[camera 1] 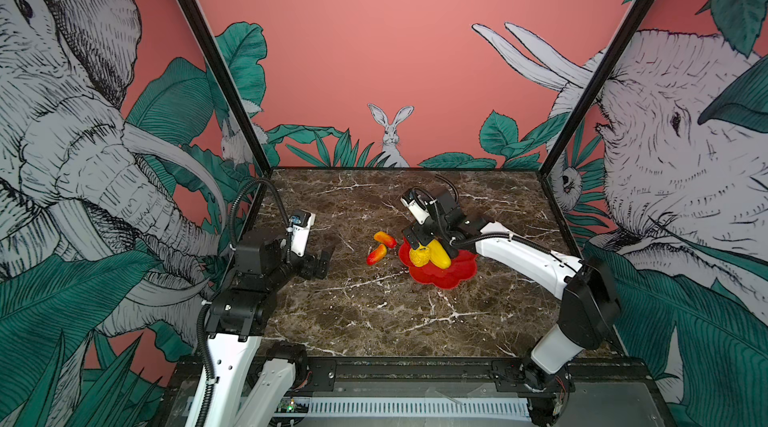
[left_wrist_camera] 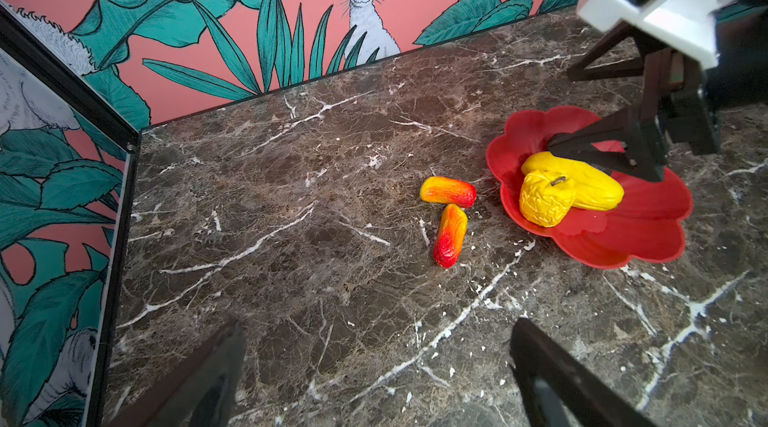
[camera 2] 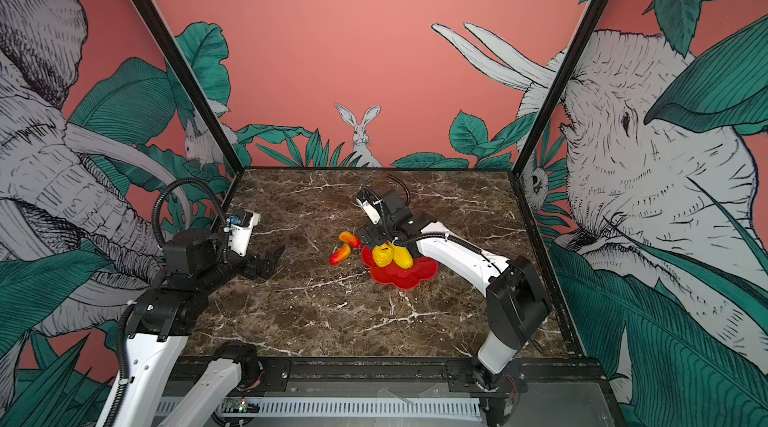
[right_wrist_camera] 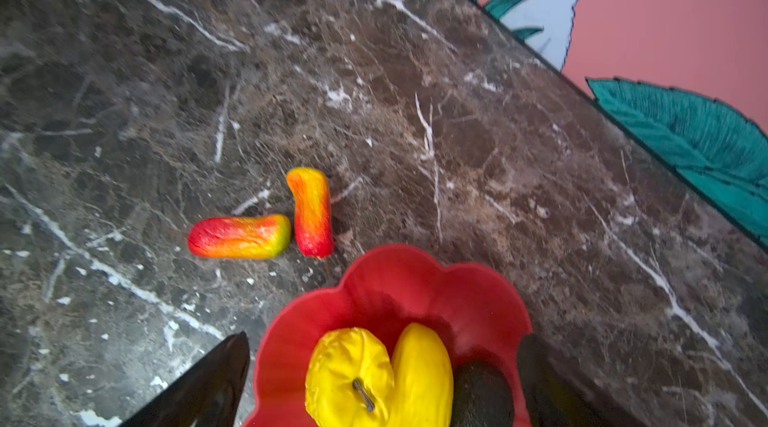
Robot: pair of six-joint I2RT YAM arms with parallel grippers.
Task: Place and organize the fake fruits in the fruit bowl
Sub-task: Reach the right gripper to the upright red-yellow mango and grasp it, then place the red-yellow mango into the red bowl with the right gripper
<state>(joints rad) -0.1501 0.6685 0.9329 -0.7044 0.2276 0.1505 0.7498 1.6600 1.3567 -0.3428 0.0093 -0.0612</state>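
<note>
I see my right tool spread wide above the far-left part of the red fruit bowl, gripping nothing. The bumpy yellow fruit, smooth yellow fruit and blackish oval lie side by side inside it. Two red-orange fruits rest on the surface just left of the bowl. My left tool hangs open and empty at the left

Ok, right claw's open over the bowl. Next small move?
Probably lift the right claw clear of the bowl, toward the nearer red-orange fruit. Its jaws are open and empty; the bumpy yellow fruit, smooth yellow fruit and blackish fruit already lie in the bowl, while that one and the other red-orange fruit sit on the table.
</note>
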